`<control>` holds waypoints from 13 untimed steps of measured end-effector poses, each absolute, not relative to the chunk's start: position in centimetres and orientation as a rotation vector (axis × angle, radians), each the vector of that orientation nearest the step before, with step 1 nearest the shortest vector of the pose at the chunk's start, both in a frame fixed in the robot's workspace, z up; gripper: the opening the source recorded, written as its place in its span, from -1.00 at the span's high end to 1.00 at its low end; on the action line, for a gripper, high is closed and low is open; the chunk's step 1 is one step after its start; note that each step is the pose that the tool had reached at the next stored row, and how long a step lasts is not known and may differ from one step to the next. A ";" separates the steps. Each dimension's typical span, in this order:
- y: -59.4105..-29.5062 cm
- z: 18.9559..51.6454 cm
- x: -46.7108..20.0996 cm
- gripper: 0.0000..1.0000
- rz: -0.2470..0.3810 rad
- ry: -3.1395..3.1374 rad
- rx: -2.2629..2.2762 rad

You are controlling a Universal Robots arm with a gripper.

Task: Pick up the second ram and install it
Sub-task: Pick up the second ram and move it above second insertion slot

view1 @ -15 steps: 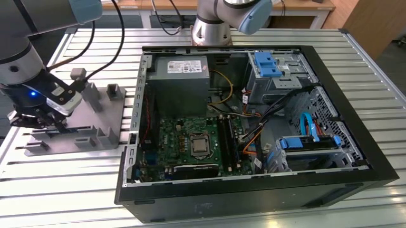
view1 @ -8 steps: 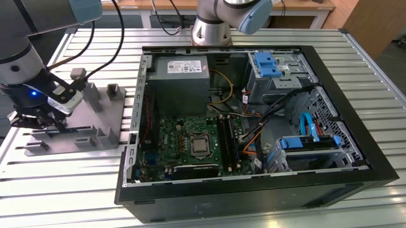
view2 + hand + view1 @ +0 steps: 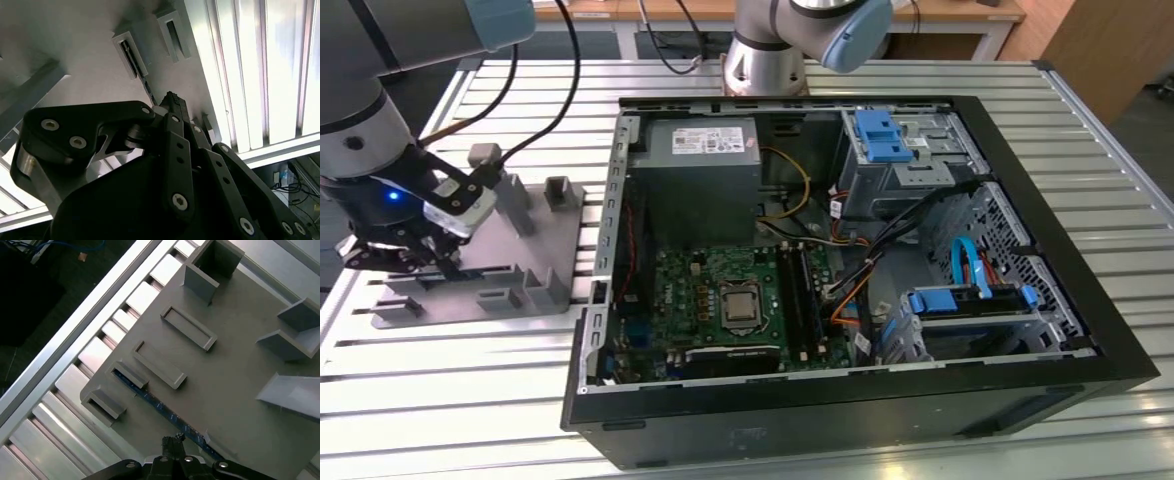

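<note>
Second ram [image 3: 165,412] stands on edge in holders along the edge of the grey fixture plate [image 3: 240,370], next to the table slats [image 3: 60,390]. In the exterior view, the open computer case [image 3: 854,430] sits well apart at that view's right. The gripper [image 3: 172,441] hangs at the stick's middle; its jaws are shut on nothing. In the second wrist view, the stick's end sits in a slot [image 3: 129,52].
</note>
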State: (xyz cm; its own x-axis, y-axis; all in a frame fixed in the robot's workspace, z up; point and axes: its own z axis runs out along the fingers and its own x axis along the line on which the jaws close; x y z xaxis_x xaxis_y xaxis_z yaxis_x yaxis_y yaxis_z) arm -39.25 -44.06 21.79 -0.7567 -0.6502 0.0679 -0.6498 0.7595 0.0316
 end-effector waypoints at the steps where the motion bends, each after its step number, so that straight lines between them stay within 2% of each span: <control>1: -44.1 21.8 -39.3 0.80 -0.009 -2.874 1.071; 13: -44.1 21.8 -39.3 0.80 -0.005 -2.837 1.165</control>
